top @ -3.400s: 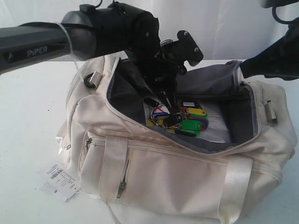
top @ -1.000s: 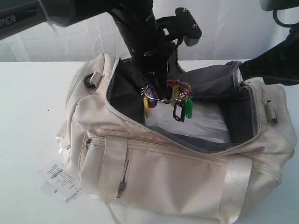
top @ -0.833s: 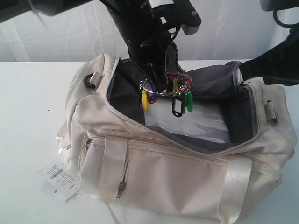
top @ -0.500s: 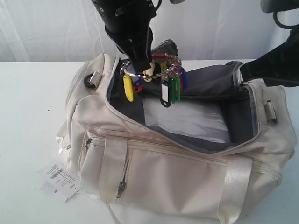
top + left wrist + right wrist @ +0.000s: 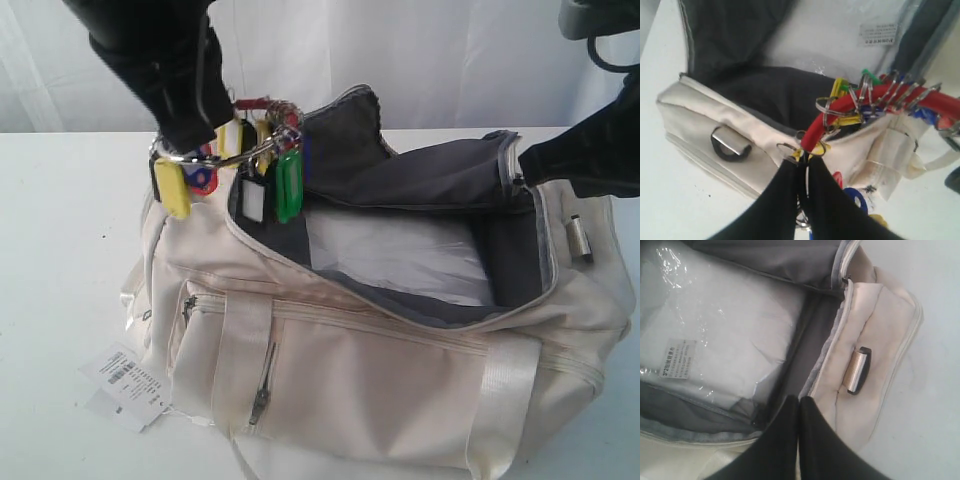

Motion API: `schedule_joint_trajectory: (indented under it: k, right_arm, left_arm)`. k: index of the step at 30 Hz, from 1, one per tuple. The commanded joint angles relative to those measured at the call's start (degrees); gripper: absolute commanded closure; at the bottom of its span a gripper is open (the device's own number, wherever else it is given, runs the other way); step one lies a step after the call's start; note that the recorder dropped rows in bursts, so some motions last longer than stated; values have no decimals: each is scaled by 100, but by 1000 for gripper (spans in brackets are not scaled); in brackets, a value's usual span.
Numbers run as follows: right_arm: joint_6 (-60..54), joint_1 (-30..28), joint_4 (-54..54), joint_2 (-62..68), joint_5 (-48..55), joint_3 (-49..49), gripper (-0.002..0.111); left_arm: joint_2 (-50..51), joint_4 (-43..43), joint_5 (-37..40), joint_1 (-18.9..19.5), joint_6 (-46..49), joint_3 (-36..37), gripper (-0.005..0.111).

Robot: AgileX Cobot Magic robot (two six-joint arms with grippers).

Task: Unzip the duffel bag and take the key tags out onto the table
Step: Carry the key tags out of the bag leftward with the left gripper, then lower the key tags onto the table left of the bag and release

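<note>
Beneath the left hand, key tags hang gripped over the duffel bag.

Right pincer shut on nothing above duffel bag rim

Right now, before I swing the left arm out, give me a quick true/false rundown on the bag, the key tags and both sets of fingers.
The duffel bag is unzipped and gaping. True.
The key tags lie on the table. False: they hang from the left fingers, above the bag's end.
The right fingers are spread wide. False: they are shut on nothing, above the bag's rim.
A plastic-wrapped white packet lies inside the bag. True.
</note>
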Motion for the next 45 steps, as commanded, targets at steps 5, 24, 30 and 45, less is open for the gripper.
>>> schedule_joint_trajectory:
  k: [5,24,30,45]
  right_arm:
    - [31,-20,74,-39,-120,7,108]
    - [31,-20,365,-39,-315,7,108]
    - [31,-20,415,-39,-370,7,108]
    - [31,-20,627,-39,-415,7,108]
  left_arm:
    - [-906,191,460,8,-445,1504,107]
    - [-1530,764,-2198,877,-789,5052,107]
    - [-1530,726,-3775,1402,-813,5895,107]
    - [-710,44,-4773,1348,-795,6100,107]
